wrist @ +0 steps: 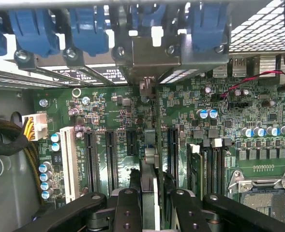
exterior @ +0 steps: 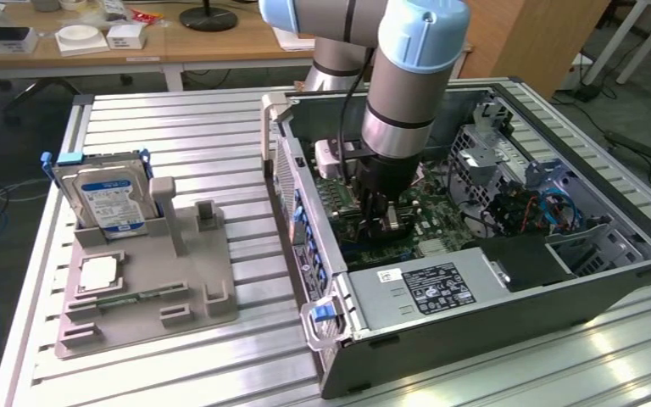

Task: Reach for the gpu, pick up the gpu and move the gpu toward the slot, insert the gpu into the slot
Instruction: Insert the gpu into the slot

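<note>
Open jaws straddle thin flat gpu [wrist: 151,159] edgewise over green motherboard [wrist: 108,111].

- A hard drive [exterior: 108,197] is standing upright in a grey holder [exterior: 145,284] on the exterior view's left.
- A square chip [exterior: 99,273] is lying flat on that holder, just in front of the drive.
- An open computer case [exterior: 597,280] is sitting on the slatted table [exterior: 190,127].
- A labelled power supply [exterior: 427,288] is occupying the case's near corner.
- Blue clips [wrist: 89,29] are lining the case's rear wall.
- A white connector [wrist: 36,125] is holding yellow wires.
</note>
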### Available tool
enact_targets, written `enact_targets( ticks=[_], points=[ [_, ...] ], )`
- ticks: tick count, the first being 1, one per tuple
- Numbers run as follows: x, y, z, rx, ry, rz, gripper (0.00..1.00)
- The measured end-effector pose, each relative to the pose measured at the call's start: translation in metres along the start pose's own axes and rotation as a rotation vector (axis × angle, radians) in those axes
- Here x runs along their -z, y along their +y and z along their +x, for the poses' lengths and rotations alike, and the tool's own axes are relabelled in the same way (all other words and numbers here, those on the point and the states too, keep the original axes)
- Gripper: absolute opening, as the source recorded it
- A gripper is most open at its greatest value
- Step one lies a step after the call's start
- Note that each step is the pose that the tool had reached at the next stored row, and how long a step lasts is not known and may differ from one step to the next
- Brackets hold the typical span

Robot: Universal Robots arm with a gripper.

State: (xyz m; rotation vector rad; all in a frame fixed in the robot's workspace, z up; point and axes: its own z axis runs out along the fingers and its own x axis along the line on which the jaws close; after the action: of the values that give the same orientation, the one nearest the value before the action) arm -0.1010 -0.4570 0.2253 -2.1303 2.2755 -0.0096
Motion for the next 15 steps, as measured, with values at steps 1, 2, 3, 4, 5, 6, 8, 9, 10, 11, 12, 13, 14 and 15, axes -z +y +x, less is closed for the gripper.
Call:
enact_targets(
  ticks=[1, 2, 3, 4, 5, 6, 8, 9, 10, 11, 12, 13, 14, 15],
  points=[
    [0.0000, 0.0000, 0.0000, 0.000, 0.0000, 0.0000, 0.28],
    [0.0000, 0.0000, 0.0000, 0.000, 0.0000, 0.0000, 0.28],
    [0.0000, 0.0000, 0.0000, 0.000, 0.0000, 0.0000, 0.28],
    [-0.0001, 0.0000, 0.0000, 0.000, -0.0001, -0.0001, 0.28],
    [-0.0001, 0.0000, 0.0000, 0.000, -0.0001, 0.0000, 0.28],
    [0.0001, 0.0000, 0.0000, 0.000, -0.0003, 0.0001, 0.28],
    [0.0000, 0.0002, -0.0003, -0.001, -0.0020, 0.0003, 0.29],
    [0.0002, 0.0002, -0.0002, -0.001, -0.0016, 0.0005, 0.35],
    [0.0010, 0.0001, -0.0001, 0.000, -0.0002, -0.0001, 0.35],
    [0.0015, 0.0000, 0.0000, 0.000, -0.0001, -0.0001, 0.35],
    [0.0023, 0.0000, 0.0000, 0.000, -0.0003, 0.0000, 0.35],
    [0.0041, -0.0001, -0.0001, 0.000, -0.0001, 0.0000, 0.35],
    [0.0066, -0.0001, -0.0001, 0.000, -0.0002, 0.0002, 0.35],
    [0.0094, -0.0002, -0.0001, 0.000, -0.0003, 0.0005, 0.35]
  ],
)
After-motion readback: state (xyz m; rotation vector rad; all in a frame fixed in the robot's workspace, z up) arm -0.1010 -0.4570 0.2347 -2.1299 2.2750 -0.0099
